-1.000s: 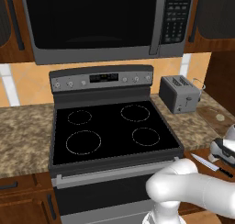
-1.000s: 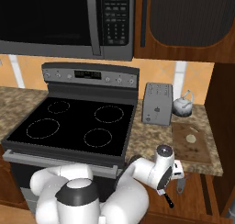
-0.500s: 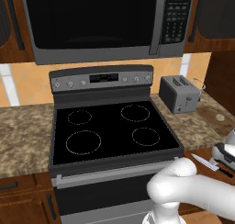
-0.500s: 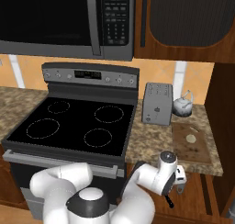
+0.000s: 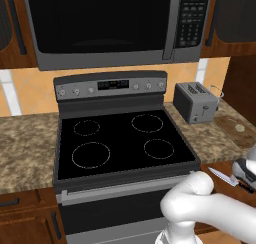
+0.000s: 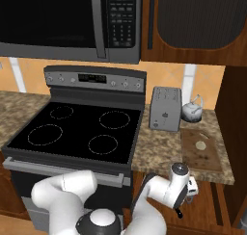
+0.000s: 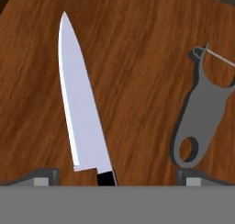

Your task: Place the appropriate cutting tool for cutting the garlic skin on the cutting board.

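The knife lies flat on a brown wooden surface, silver blade pointing away, black handle between my fingertips. My gripper hangs just over the handle, open, its fingers wide apart on either side and not touching it. From the left base view the knife sits below the counter's front edge beside my gripper. The dark cutting board lies on the counter right of the toaster, with the pale garlic on it; board and garlic also appear at the far right.
A grey peeler lies to the right of the knife on the same wood. On the counter stand a toaster and a kettle. The black stove fills the middle, with a microwave above.
My gripper has sunk a little lower toward the knife's handle. The knife, garlic and board have not moved.
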Available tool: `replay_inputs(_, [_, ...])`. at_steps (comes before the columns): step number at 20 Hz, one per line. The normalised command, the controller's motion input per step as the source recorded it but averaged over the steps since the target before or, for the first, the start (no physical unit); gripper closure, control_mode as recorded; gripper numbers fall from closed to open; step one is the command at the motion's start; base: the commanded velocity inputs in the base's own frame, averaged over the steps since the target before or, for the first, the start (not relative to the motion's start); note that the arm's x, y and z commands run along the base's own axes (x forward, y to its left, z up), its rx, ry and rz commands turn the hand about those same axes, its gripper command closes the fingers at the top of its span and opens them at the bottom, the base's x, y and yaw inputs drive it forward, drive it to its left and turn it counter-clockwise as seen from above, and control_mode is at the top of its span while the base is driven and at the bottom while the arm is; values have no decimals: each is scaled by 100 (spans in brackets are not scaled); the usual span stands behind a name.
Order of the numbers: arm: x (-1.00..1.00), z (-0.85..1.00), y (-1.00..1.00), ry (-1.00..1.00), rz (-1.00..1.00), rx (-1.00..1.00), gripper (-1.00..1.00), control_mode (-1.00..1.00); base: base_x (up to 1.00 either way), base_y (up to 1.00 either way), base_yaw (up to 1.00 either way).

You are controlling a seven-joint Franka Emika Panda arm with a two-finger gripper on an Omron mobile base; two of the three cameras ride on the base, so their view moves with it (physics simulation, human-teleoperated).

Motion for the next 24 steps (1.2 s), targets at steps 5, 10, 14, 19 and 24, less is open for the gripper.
replay_inputs(5, [0,-32,-3,0,10,0,-100,-100,0,0,0])
replay_inputs(10, [0,-28,-11,0,11,0,-100,-100,0,0,0])
replay_inputs(14, [0,-11,-10,4,9,0,-100,-100,0,0,0])
replay_inputs(19, [0,-17,0,9,0,0,-100,-100,0,0,0])
replay_inputs(24, [-2,-19,0,23,1,0,-100,-100,0,0,0])
